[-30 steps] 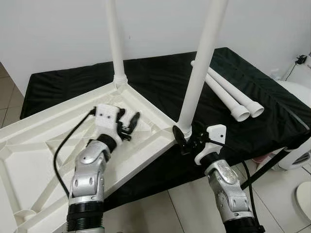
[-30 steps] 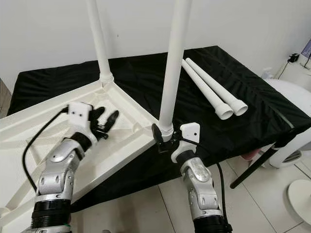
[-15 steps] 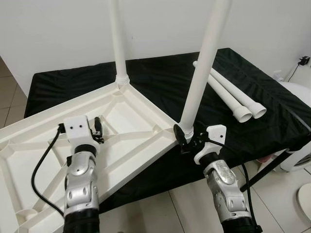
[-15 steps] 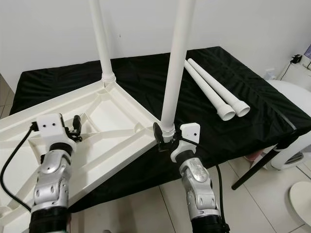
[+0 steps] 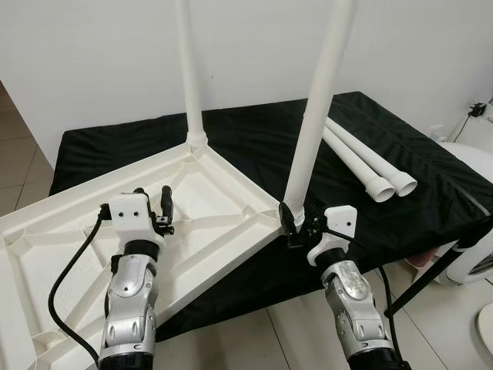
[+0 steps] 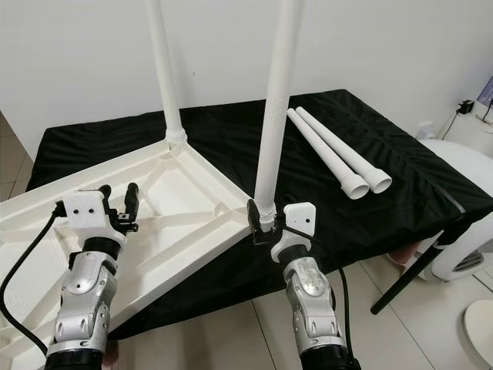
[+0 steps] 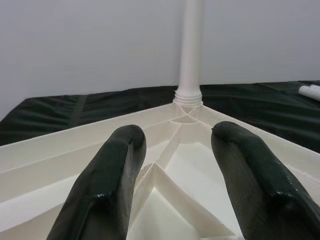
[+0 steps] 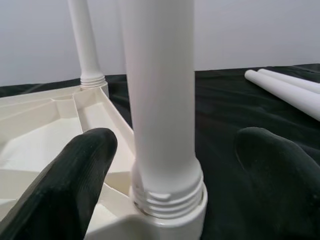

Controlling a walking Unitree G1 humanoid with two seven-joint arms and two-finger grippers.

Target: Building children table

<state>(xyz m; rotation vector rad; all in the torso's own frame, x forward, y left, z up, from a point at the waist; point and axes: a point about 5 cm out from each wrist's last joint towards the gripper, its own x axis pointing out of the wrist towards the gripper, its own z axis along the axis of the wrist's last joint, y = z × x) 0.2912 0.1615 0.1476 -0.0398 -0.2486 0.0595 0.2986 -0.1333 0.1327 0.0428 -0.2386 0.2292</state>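
Looks about halfway done: the white tabletop (image 5: 192, 208) lies upside down at the left and middle of the frame, partly on the black-covered desk (image 5: 254, 131) and hanging off its near edge, with two legs already standing in corner sockets, the far leg (image 5: 190, 69) and the near leg (image 5: 320, 100). Two spare legs (image 5: 370, 166) lie side by side on the cloth at the right, so I'd guess those go in next. The right end effector (image 5: 296, 223) sits at the base of the near leg, fingers spread on either side of it, not clamped. The left end effector (image 5: 152, 204) hovers over the tabletop's ribbed underside, fingers apart, holding nothing. Plain white wall behind, light tiled floor (image 5: 300, 308) below.
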